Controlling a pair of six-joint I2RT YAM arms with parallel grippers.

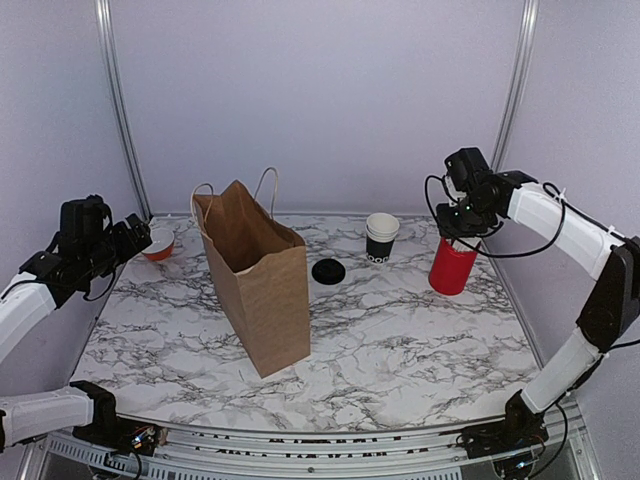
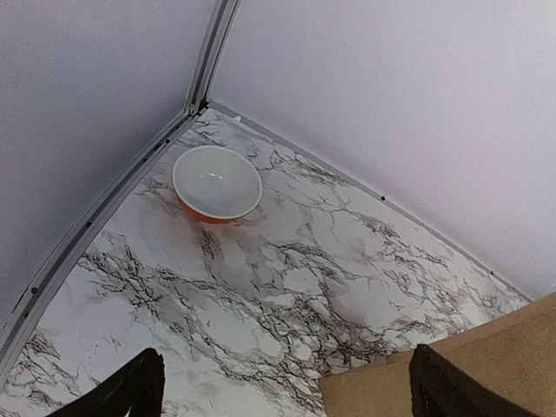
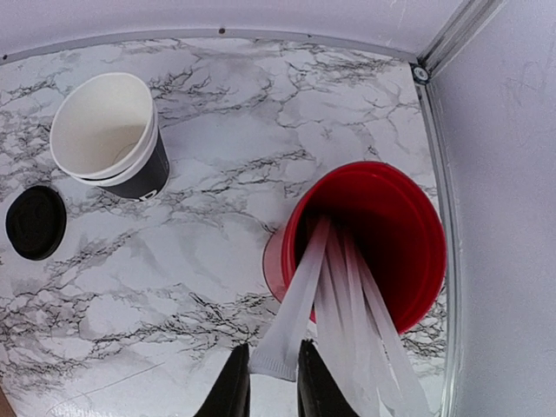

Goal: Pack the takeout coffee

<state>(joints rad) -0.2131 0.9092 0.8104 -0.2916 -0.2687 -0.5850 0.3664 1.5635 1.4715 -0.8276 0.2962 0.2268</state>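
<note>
Pinching a white paper stick (image 3: 291, 304) in the tall red cylinder (image 3: 408, 226), the right gripper (image 3: 267, 380) has the small black paper cup (image 3: 104, 130), white inside and apparently nested on others, upright to its left beside the round black plastic lid (image 3: 35, 221), well apart from the wide-open left gripper (image 2: 287, 382).

Black-veined white marble table (image 1: 400, 340) — brown bag (image 1: 270, 300), red cylinder (image 1: 452, 268), black lid (image 1: 328, 271), orange bowl (image 1: 158, 248).

Open paper bag (image 1: 255, 275) upright left of centre on marble table (image 1: 400, 340). Black lid (image 1: 328, 271) flat beside it, stacked black cups (image 1: 381, 238) just behind. Red cup (image 1: 451, 268) under right gripper (image 1: 460, 232). Orange bowl (image 1: 158, 244) far left.
</note>
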